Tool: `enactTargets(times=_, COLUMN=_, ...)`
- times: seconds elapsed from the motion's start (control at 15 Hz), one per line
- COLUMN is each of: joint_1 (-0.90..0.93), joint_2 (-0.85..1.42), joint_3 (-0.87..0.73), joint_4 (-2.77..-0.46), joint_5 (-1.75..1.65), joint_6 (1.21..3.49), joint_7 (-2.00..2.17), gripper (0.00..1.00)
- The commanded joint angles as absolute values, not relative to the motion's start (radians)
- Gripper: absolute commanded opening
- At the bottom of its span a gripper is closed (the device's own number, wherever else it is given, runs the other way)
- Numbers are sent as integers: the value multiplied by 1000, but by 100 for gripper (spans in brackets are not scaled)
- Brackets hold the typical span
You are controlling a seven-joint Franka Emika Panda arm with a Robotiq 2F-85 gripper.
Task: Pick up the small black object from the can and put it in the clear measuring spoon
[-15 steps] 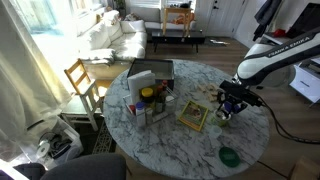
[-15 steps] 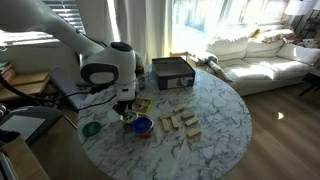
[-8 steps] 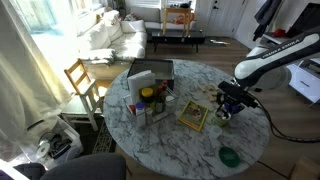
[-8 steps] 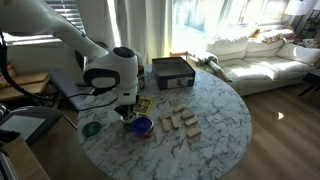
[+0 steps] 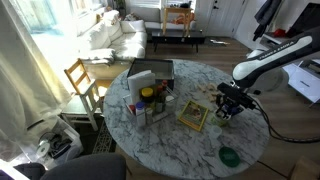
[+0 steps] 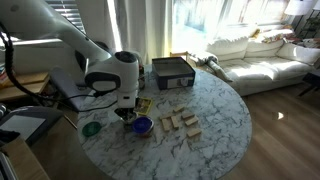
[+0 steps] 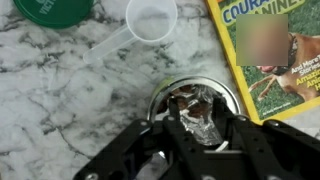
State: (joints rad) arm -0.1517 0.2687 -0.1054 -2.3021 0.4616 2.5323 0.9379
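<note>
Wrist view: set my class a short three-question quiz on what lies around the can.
1. True or false: the spoon touches the can.
2. In the wrist view, what lies right of the can? A book; B bowl; C plate.
3. Fill in: the round lid at the top edge of the wrist view is coloured ____.
Key: 1 false; 2 A; 3 green.

Arm (image 5: 262, 62) bent low, wrist pointing straight down, fingers (image 7: 158, 132) half-closed, not yet pinching.
</note>
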Motion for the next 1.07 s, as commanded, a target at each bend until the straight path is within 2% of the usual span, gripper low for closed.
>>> enactTargets(times=0.0, joint_1=-151, joint_2=294, joint_3=-111, joint_4=-2293, joint_5=507, joint_6=2557, joint_7=919, gripper=41)
enactTargets(times=0.47, joint_1=-154, joint_2=305, joint_3=-108, joint_4=-2292, joint_5=542, joint_6=2572, joint_7=914, gripper=38)
enactTargets(times=0.67, joint_1=-154, joint_2=306, joint_3=-108, joint_4=-2292, joint_5=549, joint_6=2574, joint_7=914, gripper=33)
enactTargets(times=0.73, joint_1=-155, joint_2=306, joint_3=-108, joint_4=-2292, joint_5=552, joint_6=2575, joint_7=913, gripper=28)
enactTargets(times=0.8, joint_1=-155, joint_2=306, joint_3=-108, joint_4=-2292, joint_5=555, joint_6=2575, joint_7=912, gripper=14)
enactTargets(times=0.87, joint_1=-155, joint_2=306, joint_3=-108, joint_4=-2292, joint_5=558, joint_6=2576, joint_7=912, gripper=8)
enactTargets(times=0.93, joint_1=-156, joint_2=306, joint_3=-108, joint_4=-2292, joint_5=559, joint_6=2577, joint_7=912, gripper=7)
enactTargets(times=1.0, joint_1=-156, joint_2=306, joint_3=-108, joint_4=-2292, joint_5=562, joint_6=2578, joint_7=911, gripper=0)
